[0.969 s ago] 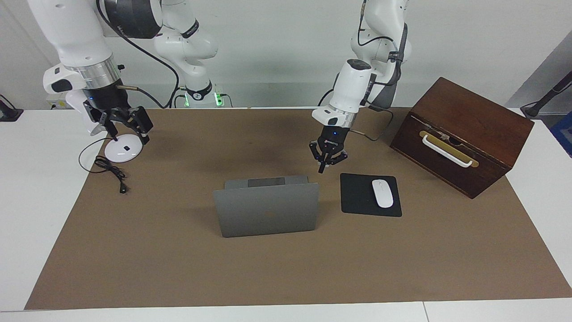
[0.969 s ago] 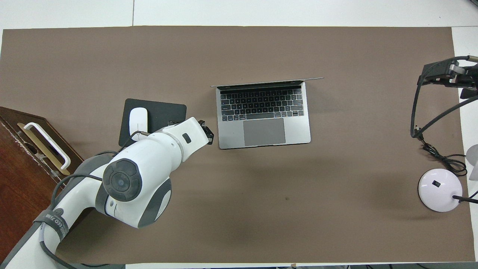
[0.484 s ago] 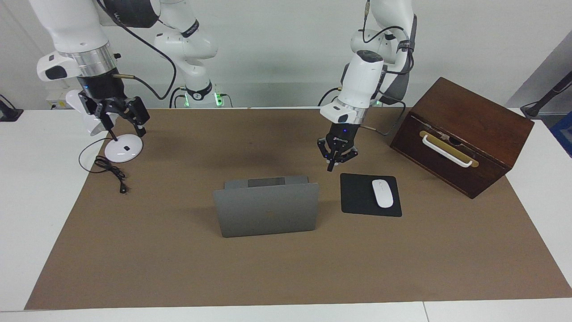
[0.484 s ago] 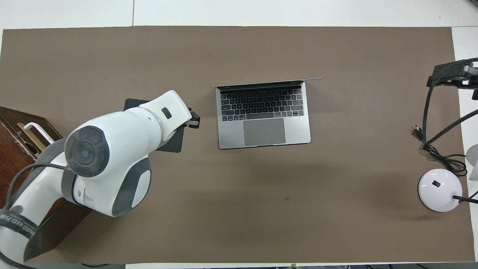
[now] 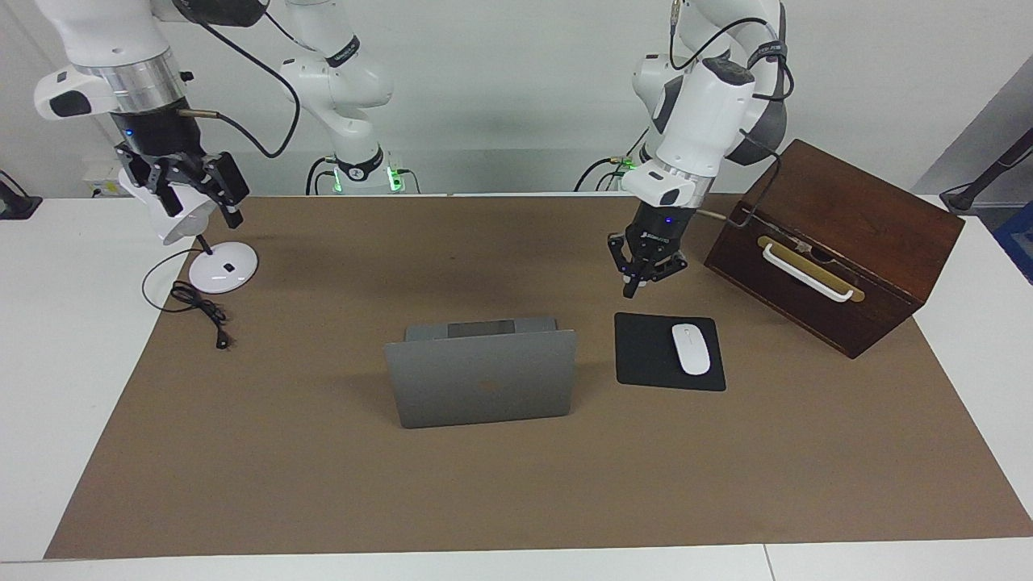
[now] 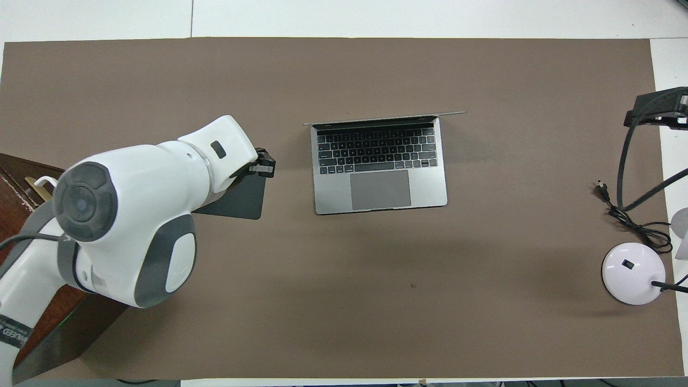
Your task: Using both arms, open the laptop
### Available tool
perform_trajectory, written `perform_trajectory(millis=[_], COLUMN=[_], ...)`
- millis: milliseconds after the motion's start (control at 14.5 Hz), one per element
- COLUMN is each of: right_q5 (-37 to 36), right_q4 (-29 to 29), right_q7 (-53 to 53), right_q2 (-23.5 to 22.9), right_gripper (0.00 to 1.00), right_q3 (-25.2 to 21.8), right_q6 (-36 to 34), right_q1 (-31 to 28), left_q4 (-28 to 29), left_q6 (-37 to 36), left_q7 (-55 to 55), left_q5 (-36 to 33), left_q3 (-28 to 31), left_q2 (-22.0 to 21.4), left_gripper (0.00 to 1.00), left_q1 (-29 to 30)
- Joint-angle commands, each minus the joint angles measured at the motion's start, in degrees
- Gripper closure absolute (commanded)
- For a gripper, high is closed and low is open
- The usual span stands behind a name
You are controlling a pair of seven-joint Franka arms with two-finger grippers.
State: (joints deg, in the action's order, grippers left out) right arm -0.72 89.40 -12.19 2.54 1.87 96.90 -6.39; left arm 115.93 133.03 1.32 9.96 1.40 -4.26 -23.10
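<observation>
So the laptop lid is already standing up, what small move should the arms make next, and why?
Probably nothing more on the laptop: its lid stands upright and the keyboard shows from above. The left gripper, shut, hangs over the brown mat near the mouse pad; the right gripper is up by the lamp. I would just lift both arms clear.

Laptop (image 5: 481, 377) mid-mat (image 5: 323, 484), lid upright. Mouse pad (image 5: 646, 355) beside it toward left arm's end, mouse (image 5: 691, 349) on top. Box (image 5: 839, 234) farther that way, nearer the robots. Lamp (image 5: 218, 270) and cable (image 5: 198, 305) at right arm's end.
</observation>
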Motion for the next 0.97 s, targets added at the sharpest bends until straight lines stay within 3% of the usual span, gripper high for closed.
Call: perform_trajectory(millis=[0,415,623,900], right_q5=[1.0,1.0,0.7,0.6], right_q4=[0.9,0.8,0.9,0.9], right_q7=[0.8,1.3,9.4,11.4], right_q2=[2.1,2.0,2.0,2.0], right_gripper=[0.01,0.01,0.01,0.0], right_q3=[1.1,1.0,1.0,1.1], right_q6=[-2.0,-2.1,-1.3,-1.2], right_q1=[-1.3,-1.0,-1.0,-0.6], left_q4=[-3.4,-9.4,-13.4,-16.6], left_q6=[-7.8,-19.5,-26.2,-32.8], left_q7=[4.2,9.7,13.2,18.1], left_q5=[2.1,3.1,3.0,2.3], left_q3=[-0.3,-0.1,0.0,-0.1], left_q2=[-1.2,-1.6,-1.8,-1.9], left_gripper=[1.0,1.0,1.0,1.0], left_q1=[3.2,8.9,12.1,17.0])
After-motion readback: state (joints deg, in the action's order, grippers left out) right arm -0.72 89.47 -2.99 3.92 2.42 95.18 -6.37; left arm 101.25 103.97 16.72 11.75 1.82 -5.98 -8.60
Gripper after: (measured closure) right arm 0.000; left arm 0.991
